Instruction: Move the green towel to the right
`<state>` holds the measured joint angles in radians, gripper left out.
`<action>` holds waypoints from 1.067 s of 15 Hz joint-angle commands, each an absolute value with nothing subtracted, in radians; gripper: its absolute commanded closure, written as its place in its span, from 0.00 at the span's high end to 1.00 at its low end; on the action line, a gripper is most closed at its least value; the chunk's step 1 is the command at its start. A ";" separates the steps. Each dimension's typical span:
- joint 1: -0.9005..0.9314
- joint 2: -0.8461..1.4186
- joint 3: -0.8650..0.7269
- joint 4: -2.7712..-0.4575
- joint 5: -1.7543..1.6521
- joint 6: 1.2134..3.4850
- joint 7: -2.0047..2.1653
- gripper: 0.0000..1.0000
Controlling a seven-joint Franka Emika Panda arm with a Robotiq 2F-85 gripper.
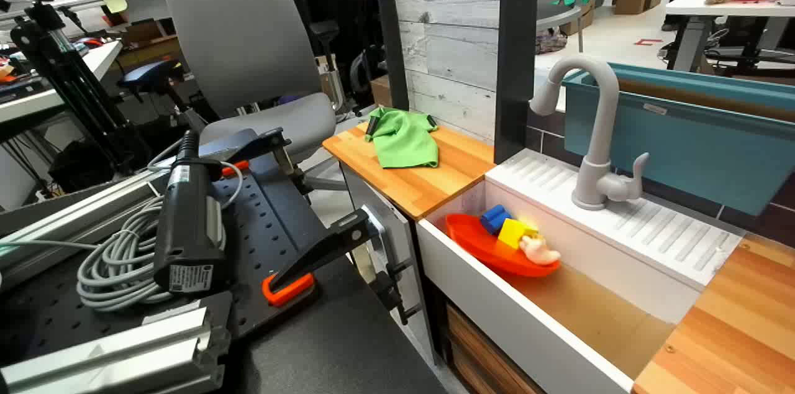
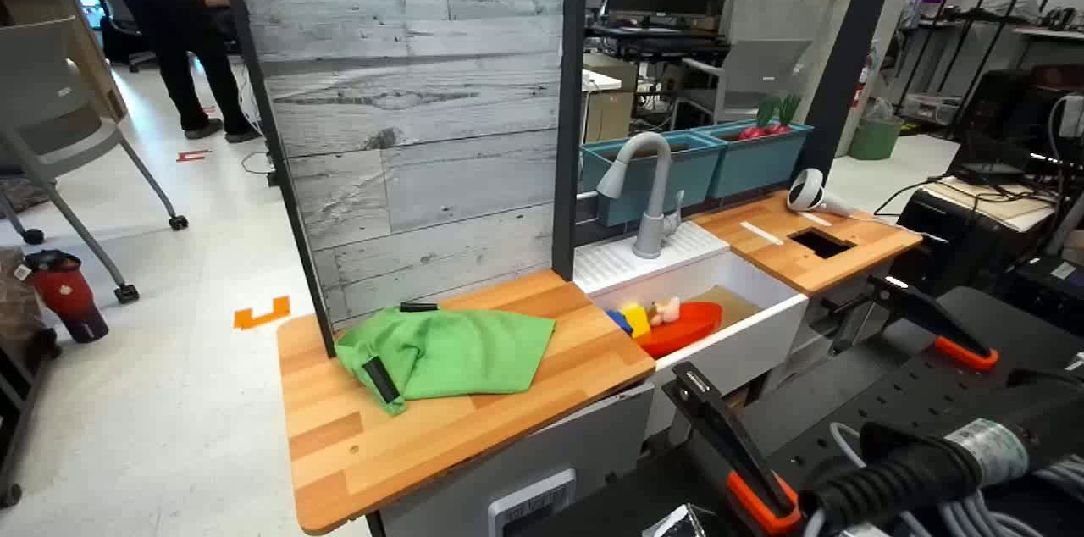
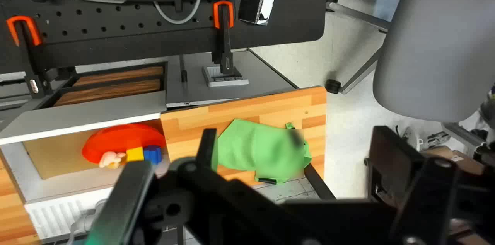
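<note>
The green towel [image 1: 405, 142] lies rumpled on the wooden counter [image 1: 404, 186] beside the sink, at the foot of the wood-plank panel. Two short black strips show on it. It also shows in an exterior view [image 2: 474, 355] with its flat end toward the sink, and in the wrist view [image 3: 247, 146]. My gripper [image 3: 294, 135] is open and empty, with its fingers wide apart. It appears to hang above the counter, with the towel seen between and beyond the fingers. The gripper is out of view in both exterior views.
The white sink [image 1: 528, 325] adjoins the counter and holds a red dish [image 1: 478, 248], a yellow block [image 1: 512, 232], a blue block [image 1: 495, 219] and a pale toy [image 1: 538, 251]. A faucet [image 1: 601, 127], black post [image 2: 572, 105] and plank panel [image 2: 415, 113] stand behind. Orange-tipped clamps [image 2: 762, 499] edge the black table.
</note>
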<state>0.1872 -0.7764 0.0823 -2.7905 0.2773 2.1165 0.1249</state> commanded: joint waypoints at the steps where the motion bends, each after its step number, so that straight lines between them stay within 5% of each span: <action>1: 0.177 -0.777 0.091 -2.788 0.284 2.112 0.119 1.00; 16: 0.168 -0.017 0.152 -2.451 0.290 2.418 0.269 1.00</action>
